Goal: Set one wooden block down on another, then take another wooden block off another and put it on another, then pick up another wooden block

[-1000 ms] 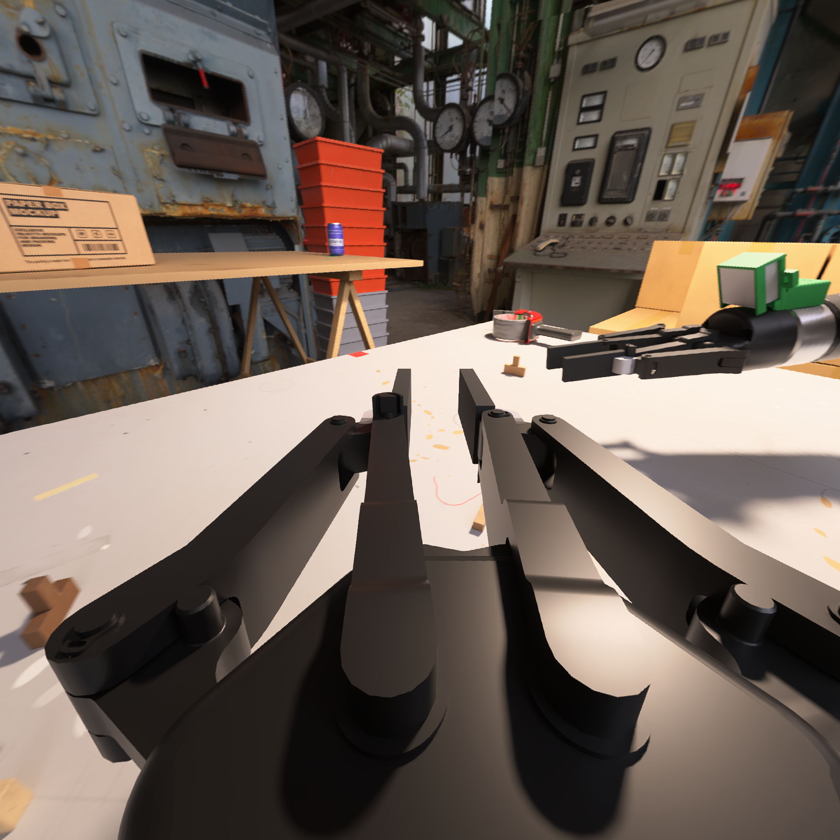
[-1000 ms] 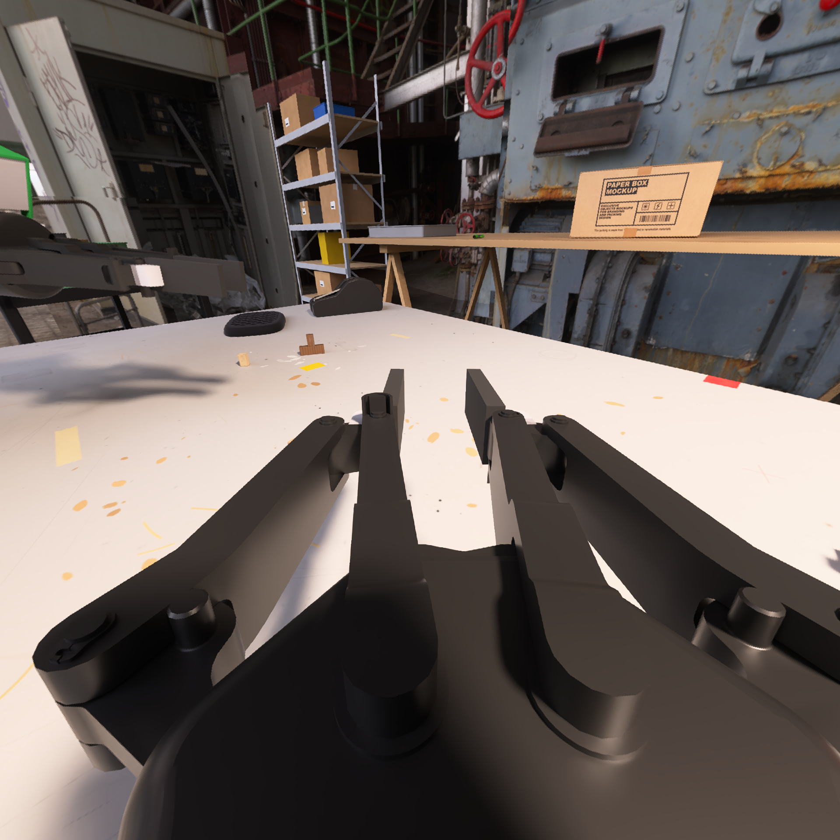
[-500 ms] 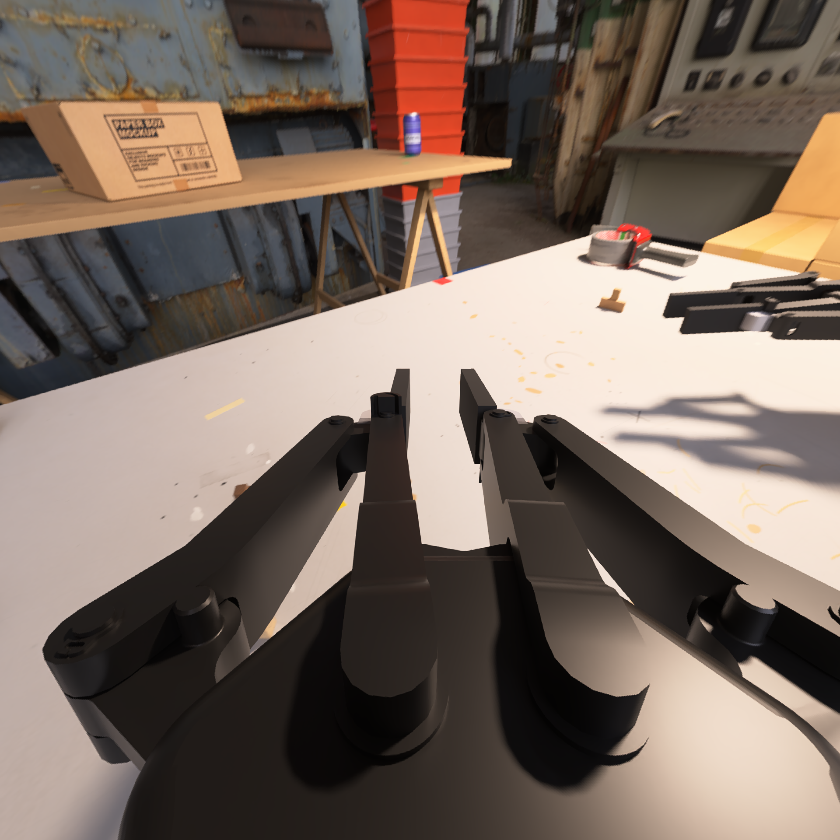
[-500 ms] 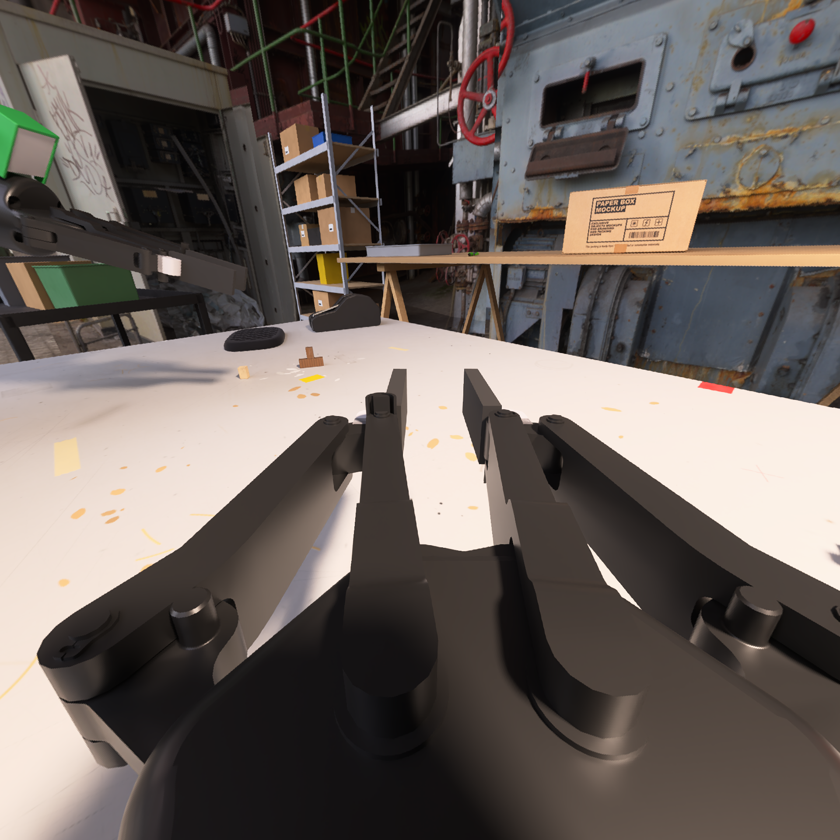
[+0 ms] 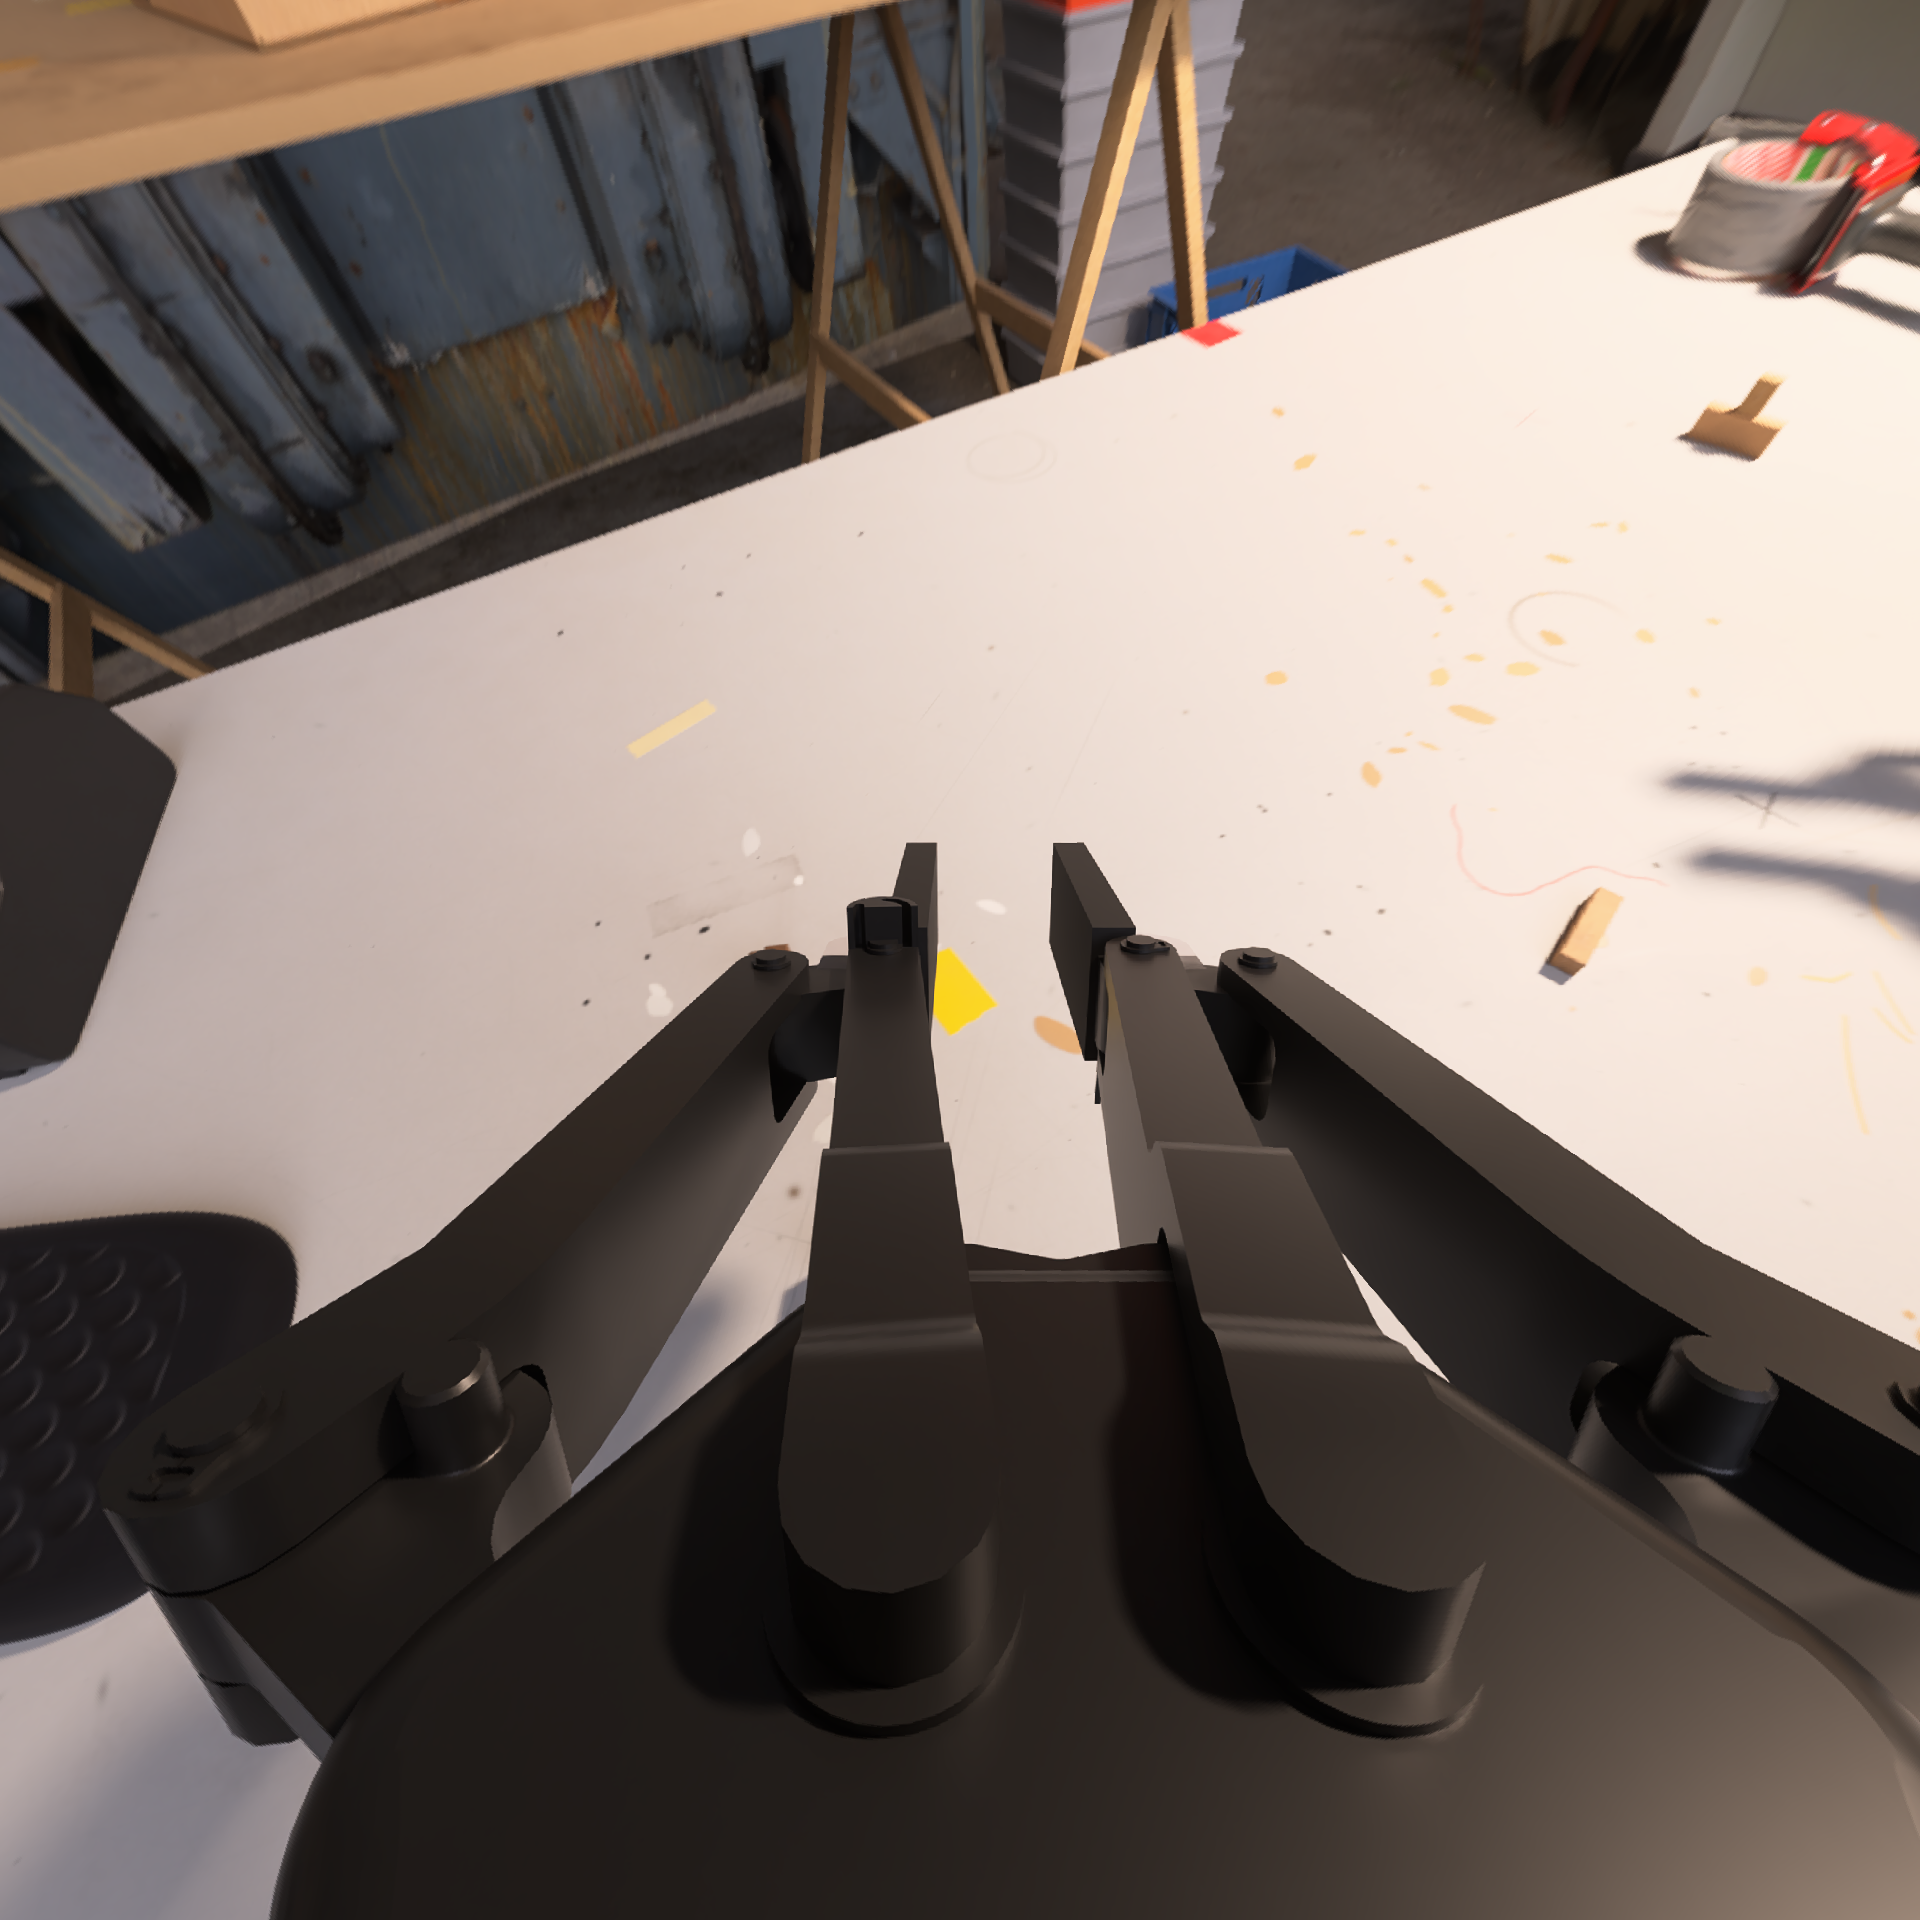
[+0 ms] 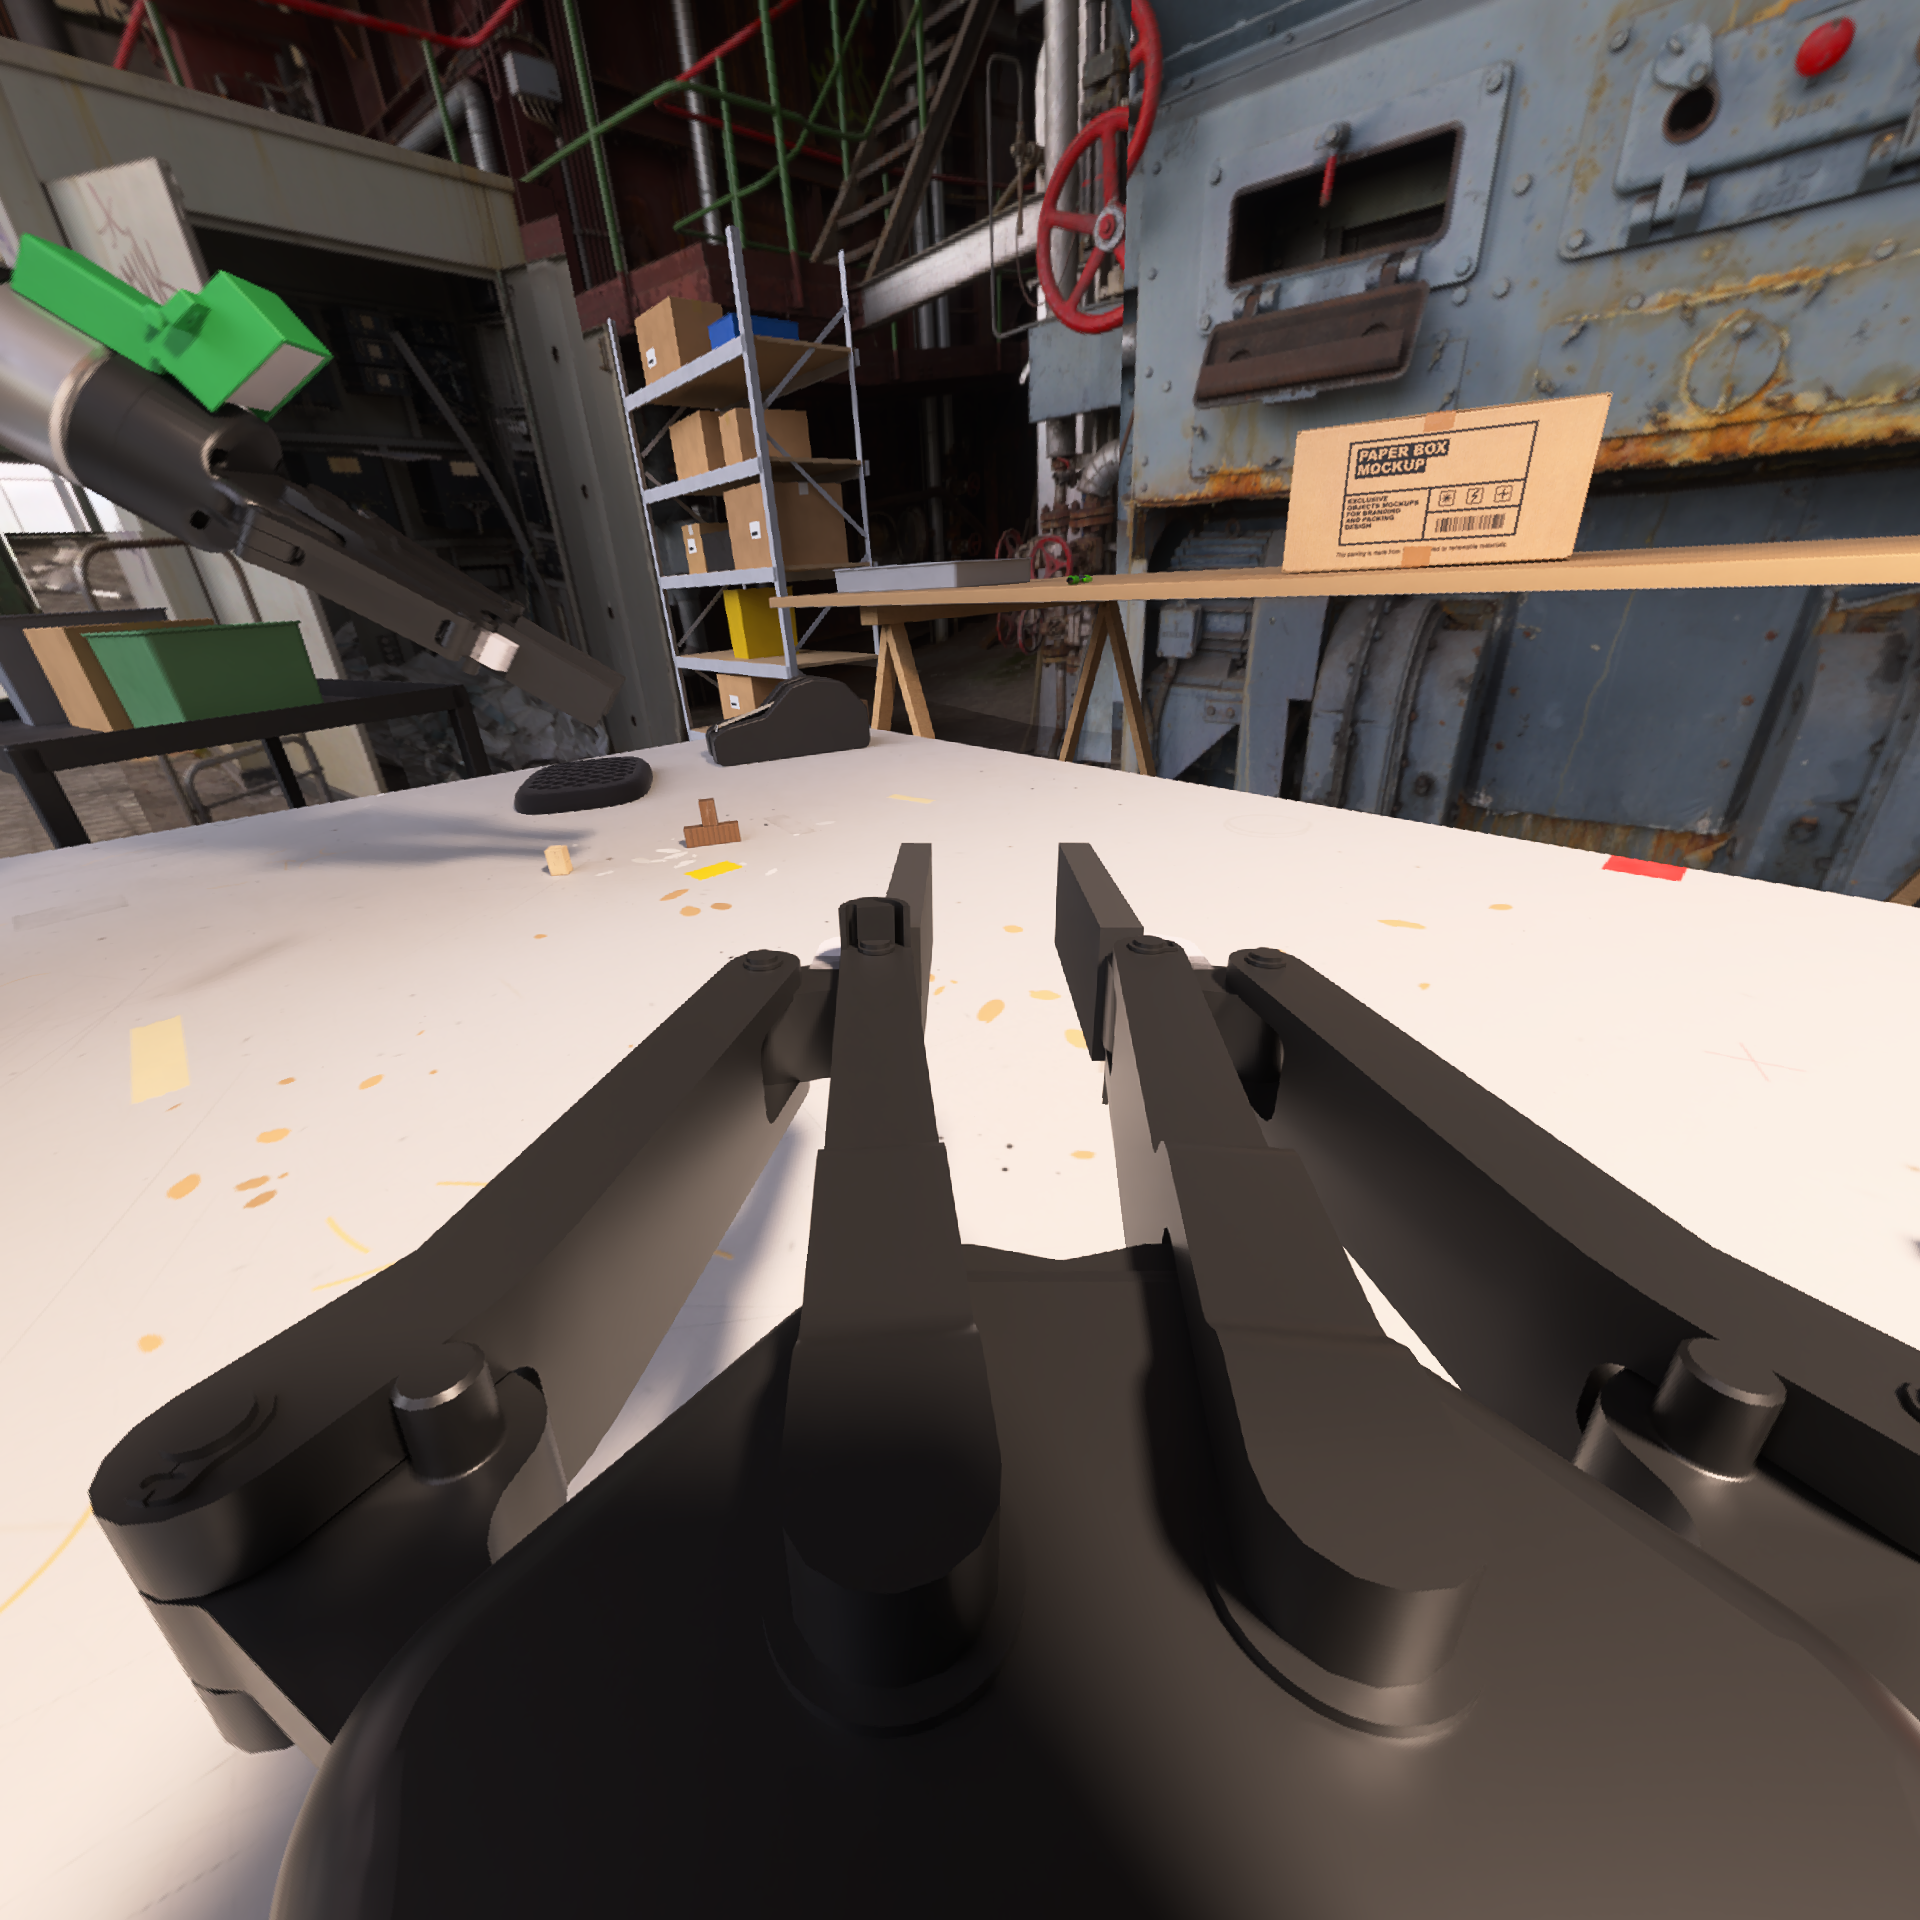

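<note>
My left gripper (image 5: pixel 992 883) is open and empty above the white table (image 5: pixel 520 1039), tilted down over a yellow mark (image 5: pixel 961 992). In its view a small wooden block (image 5: pixel 1579 932) lies to the right. Farther off, a light two-block stack (image 5: pixel 1733 421) stands like an upside-down T. My right gripper (image 6: pixel 992 883) is open and empty, low over the table. In its view a brown block with a small block upright on it (image 6: pixel 712 826) stands far left, with a pale loose block (image 6: pixel 558 859) beside it. The left gripper (image 6: pixel 499 649) hangs above them.
A grey and red tape dispenser (image 5: pixel 1787 197) sits at the far right corner of the left gripper's view. A black rubber pad (image 5: pixel 104 1382) and a black dispenser (image 6: pixel 790 722) lie near the left arm's side. The table edge (image 5: pixel 727 520) drops off ahead, with a trestle bench (image 6: pixel 1351 582) beyond.
My left gripper has pitched down and swung left toward the table; the right arm has left its view. My right gripper has barely moved. Both stay open.
</note>
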`<state>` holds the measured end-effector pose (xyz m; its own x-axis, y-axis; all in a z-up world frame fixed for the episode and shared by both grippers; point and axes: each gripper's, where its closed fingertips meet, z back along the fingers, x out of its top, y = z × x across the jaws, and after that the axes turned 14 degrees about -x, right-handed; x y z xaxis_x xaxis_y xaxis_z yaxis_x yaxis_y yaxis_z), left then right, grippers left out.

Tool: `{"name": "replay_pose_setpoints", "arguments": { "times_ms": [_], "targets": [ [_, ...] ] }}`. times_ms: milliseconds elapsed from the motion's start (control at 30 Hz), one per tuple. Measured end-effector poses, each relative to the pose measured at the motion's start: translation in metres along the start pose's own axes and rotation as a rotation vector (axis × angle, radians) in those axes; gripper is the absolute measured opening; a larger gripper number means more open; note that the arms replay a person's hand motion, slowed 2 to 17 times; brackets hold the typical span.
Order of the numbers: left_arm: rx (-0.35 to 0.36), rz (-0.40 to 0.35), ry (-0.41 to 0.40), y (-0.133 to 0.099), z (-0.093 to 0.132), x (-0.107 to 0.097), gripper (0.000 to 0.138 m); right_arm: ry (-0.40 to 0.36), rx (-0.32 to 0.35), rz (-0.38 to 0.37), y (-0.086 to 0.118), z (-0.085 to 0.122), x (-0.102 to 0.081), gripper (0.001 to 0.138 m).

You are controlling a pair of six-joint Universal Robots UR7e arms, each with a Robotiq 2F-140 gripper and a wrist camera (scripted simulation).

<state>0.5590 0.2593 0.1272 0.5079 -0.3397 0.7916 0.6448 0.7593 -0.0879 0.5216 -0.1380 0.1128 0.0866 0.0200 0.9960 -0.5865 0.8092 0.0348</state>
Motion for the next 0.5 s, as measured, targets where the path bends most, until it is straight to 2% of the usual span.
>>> {"name": "replay_pose_setpoints", "arguments": {
  "times_ms": [233,500],
  "targets": [
    [0.03,0.048,0.102,0.033,-0.015,-0.011,0.028,0.006,0.0,0.007,0.0,-0.001,-0.001,0.032],
    [0.041,0.102,0.17,0.064,-0.034,-0.021,0.026,0.012,0.004,0.02,0.002,-0.002,-0.002,0.032]
  ]
}}
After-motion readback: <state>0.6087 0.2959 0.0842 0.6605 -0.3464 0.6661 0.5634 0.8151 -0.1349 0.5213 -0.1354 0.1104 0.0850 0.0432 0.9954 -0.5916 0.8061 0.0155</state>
